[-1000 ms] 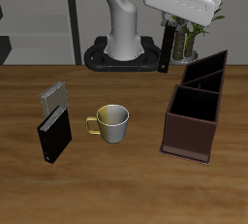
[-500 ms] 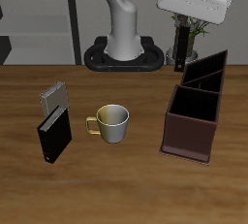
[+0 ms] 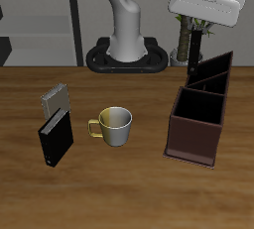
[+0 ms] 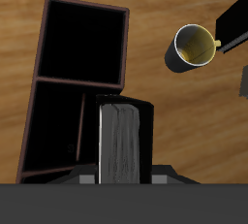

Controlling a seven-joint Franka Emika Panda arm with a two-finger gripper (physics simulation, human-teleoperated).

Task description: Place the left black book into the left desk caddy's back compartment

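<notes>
One pincer (image 3: 194, 27) gripping left black book (image 3: 193, 46), one left desk caddy (image 3: 198, 113), one mug (image 3: 114, 125)

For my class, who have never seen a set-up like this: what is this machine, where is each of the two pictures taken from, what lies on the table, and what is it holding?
These are simulator renders of a white robot arm with a two-finger gripper. One picture looks at the table from in front and above; the other comes from a camera on the gripper, looking down. The gripper is shut on the left black book, hanging upright above the back end of the left desk caddy, a dark box with compartments. On the wooden table also lie a mug, a broader black book and a grey striped book.
</notes>
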